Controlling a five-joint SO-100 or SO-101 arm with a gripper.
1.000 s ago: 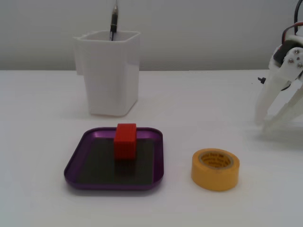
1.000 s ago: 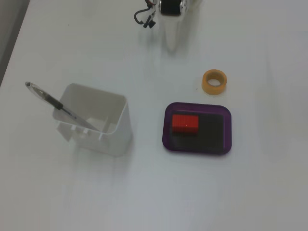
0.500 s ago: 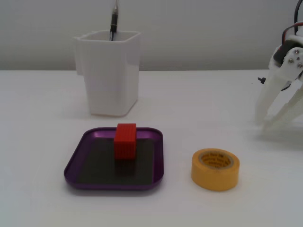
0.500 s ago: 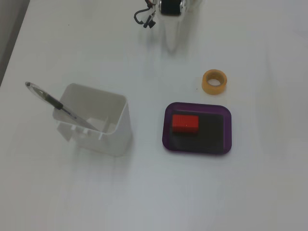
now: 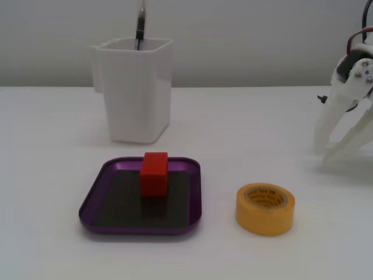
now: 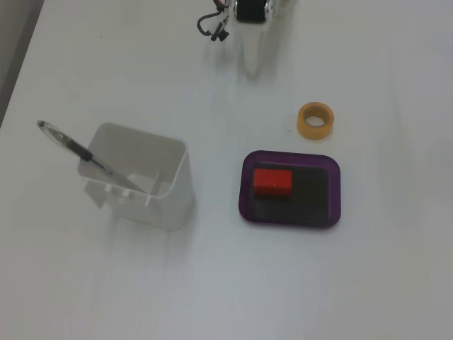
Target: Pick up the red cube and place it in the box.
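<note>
White table [image 5: 245, 116], red cube [image 5: 154, 174] in box [image 5: 93, 201], well apart from empty, closed pincer [image 5: 325, 149].

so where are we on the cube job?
Done by the look of it: the red cube stands inside the box, toward its far side in this fixed view. The tool is off to the right, closed and empty. Nothing visibly left.

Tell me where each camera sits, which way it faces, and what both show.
Low fixed view: above cup height, looks slantwise down across the tray to the white cup; gripper at right edge.
High fixed view: overhead, looks down on the table; gripper at top edge, fingers too pale to read.
Both show: red cube in tray, tape, cup.
</note>
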